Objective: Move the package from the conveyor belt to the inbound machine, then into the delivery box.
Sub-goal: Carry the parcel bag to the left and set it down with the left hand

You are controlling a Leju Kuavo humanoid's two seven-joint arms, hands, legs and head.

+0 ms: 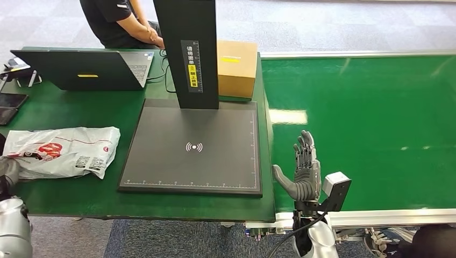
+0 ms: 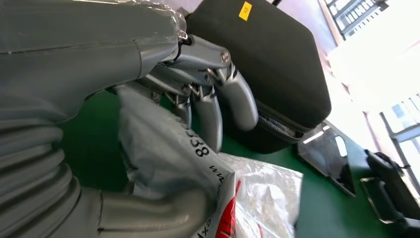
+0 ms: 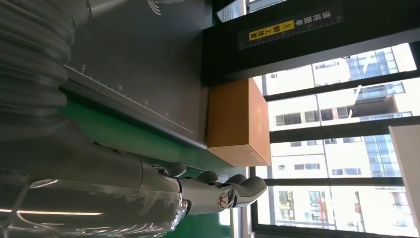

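Observation:
The package (image 1: 62, 150), a white plastic mailer with red print, lies on the green table left of the inbound machine's black plate (image 1: 193, 145). My left hand (image 1: 6, 172) is at the mailer's left end. In the left wrist view its fingers (image 2: 213, 104) and thumb pinch a fold of the package (image 2: 173, 158). My right hand (image 1: 302, 172) hovers open with fingers spread and pointing up, over the conveyor belt's (image 1: 365, 123) near left corner. The right wrist view shows the same hand (image 3: 198, 193) empty beside the plate (image 3: 138, 54).
The machine's black column (image 1: 189, 51) rises at the plate's far side, with a closed cardboard box (image 1: 236, 67) behind it. An open laptop (image 1: 80, 69) and dark devices (image 1: 11, 105) lie at the far left. A person (image 1: 121, 21) sits beyond the table.

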